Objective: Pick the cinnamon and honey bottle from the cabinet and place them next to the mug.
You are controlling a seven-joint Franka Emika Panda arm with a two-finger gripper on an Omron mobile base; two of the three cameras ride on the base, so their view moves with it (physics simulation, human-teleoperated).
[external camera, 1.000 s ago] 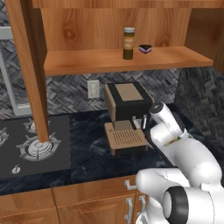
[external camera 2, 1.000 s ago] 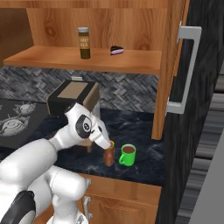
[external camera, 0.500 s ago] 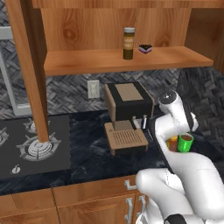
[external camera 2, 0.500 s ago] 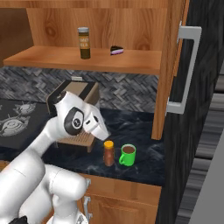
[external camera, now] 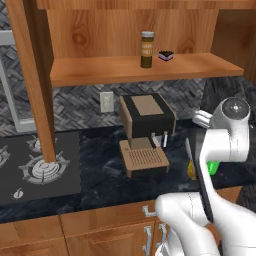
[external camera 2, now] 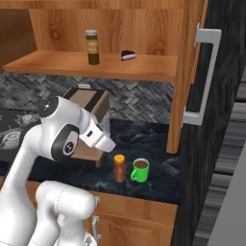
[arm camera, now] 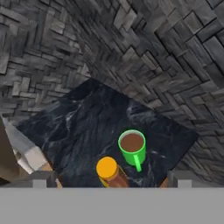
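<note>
The honey bottle (external camera 2: 119, 167) stands on the counter (external camera 2: 153, 180) just beside the mug (external camera 2: 140, 170); that part looks done. The cinnamon (external camera 2: 92, 46) waits on the cabinet (external camera 2: 105, 67) shelf; I cannot tell how the jaws stand.

- Behind my work area runs a grey herringbone-tiled wall (external camera: 80, 102), carrying a white outlet plate (external camera: 106, 101).
- Below it lies a dark marbled counter (external camera 2: 144, 141), which I see again from above in my hand view.
- A brown-and-black coffee machine (external camera: 145, 132) stands on the counter against the wall.
- To my left sits a black gas hob (external camera: 35, 167) with ringed burners.
- Under the counter are wooden base cupboards (external camera: 75, 235) with pale metal handles (external camera: 147, 240).
- At my right hangs a wooden door (external camera 2: 185, 72) bearing a long grey handle (external camera 2: 204, 77), beside a dark panel.
- Lighting is even, with soft shadows.
</note>
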